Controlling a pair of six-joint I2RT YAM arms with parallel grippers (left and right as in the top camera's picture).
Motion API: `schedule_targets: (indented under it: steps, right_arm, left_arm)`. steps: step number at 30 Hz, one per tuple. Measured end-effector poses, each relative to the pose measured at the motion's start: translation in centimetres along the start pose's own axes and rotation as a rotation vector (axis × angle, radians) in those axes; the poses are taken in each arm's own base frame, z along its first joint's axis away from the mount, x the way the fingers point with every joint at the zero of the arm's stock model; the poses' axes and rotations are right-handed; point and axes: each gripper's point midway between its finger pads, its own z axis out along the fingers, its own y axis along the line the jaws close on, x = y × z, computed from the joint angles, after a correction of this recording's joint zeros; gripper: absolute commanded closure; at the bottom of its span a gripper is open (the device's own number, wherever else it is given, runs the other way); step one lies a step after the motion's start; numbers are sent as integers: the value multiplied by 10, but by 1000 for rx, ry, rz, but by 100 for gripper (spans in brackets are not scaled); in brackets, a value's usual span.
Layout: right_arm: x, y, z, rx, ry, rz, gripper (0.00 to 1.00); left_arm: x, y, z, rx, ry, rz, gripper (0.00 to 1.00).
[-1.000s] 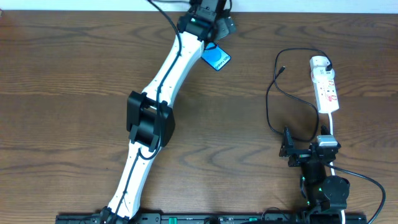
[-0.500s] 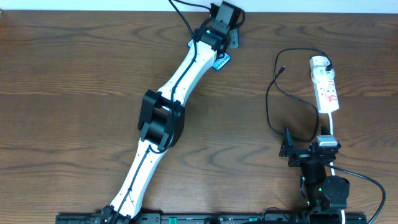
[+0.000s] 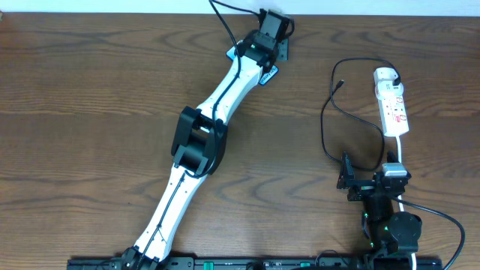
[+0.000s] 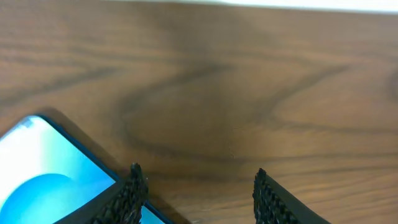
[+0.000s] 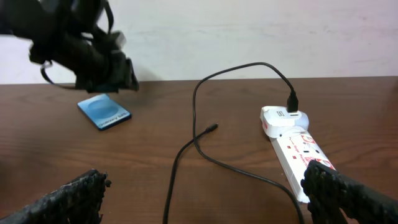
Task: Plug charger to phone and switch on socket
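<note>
The phone (image 5: 104,111) lies flat on the table near the far edge, blue screen up, and peeks out beside my left arm (image 3: 268,74). My left gripper (image 4: 198,171) hovers at its far end, jaws part-way open. One finger (image 4: 130,199) overlaps the phone's edge (image 4: 43,186), and only wood shows between the jaws. The charger cable (image 5: 196,106) loops across the table, its connector tip (image 5: 211,128) lying loose and its plug (image 5: 292,102) seated in the socket strip (image 5: 298,146). My right gripper (image 5: 205,177) stands open near the front, nothing in it.
The strip's thick white cord (image 3: 397,154) runs down towards my right arm's base. The black cable (image 3: 327,127) loops between the strip and the table's middle. The table's far edge meets a white wall just behind the phone.
My left arm has swung right and settled over the phone's far end, and its jaws have narrowed from wide open. The phone, the cable and the right arm have stayed put.
</note>
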Motion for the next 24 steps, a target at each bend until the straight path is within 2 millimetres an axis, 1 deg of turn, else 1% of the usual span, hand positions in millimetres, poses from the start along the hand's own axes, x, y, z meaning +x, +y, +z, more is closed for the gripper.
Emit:
schedule_targets:
  steps: [3, 6, 15, 19, 24]
  right_arm:
    - [0, 0, 0, 0, 0, 0, 1]
    - [0, 0, 0, 0, 0, 0, 1]
    - [0, 0, 0, 0, 0, 0, 1]
    - [0, 0, 0, 0, 0, 0, 1]
    - [0, 0, 0, 0, 0, 0, 1]
  left_arm:
    - [16, 5, 16, -10, 23, 25, 43]
    - [20, 6, 21, -11, 25, 41, 44]
    - [20, 11, 22, -34, 18, 55, 44]
    - [21, 17, 22, -68, 19, 60, 44]
    - [26, 26, 21, -113, 41, 74, 44]
